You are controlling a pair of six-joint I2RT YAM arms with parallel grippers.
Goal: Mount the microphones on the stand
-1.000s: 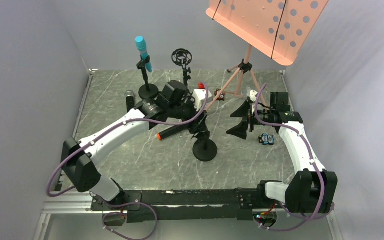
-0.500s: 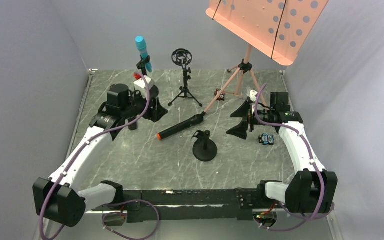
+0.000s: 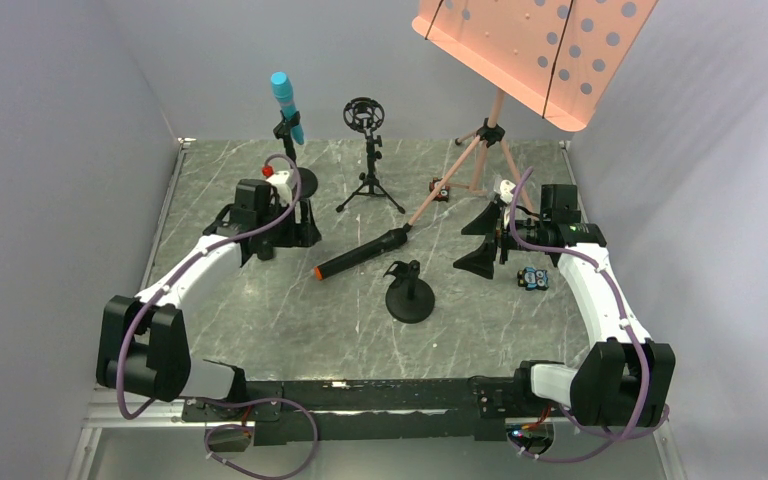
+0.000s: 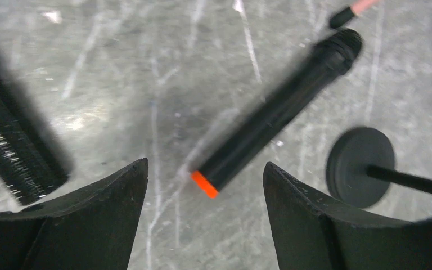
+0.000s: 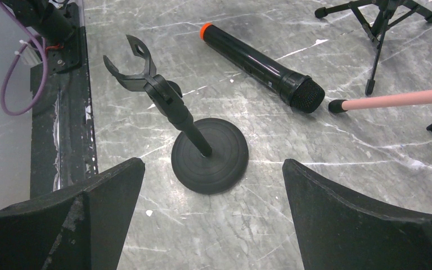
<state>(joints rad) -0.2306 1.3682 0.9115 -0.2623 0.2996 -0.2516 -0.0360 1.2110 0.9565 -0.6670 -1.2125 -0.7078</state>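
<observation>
The cyan-blue mic [image 3: 285, 100] stands clipped in a round-base stand [image 3: 297, 183] at the back left. The long black mic with the orange end [image 3: 360, 255] lies on the table, also seen in the left wrist view [image 4: 275, 112] and the right wrist view [image 5: 259, 64]. An empty clip stand [image 3: 410, 295] stands just in front of it [image 5: 208, 152]. My left gripper [image 3: 300, 228] is open and empty beside the cyan mic's stand base [image 4: 203, 166]. A blurred dark mesh stick [image 4: 11, 152] lies at its left. My right gripper [image 3: 480, 240] is open and empty [image 5: 212, 162].
A tripod stand with a ring shock mount [image 3: 365, 115] stands at the back middle. A peach music stand [image 3: 540, 50] with splayed legs [image 3: 480, 150] is at the back right. A small red-black item [image 3: 440, 188] and a small blue-black item [image 3: 532, 278] lie near the right arm.
My left arm has swung from over the middle stand and black mic to the back left, by the cyan mic's stand. The black mic stays on the table. The right arm has not moved.
</observation>
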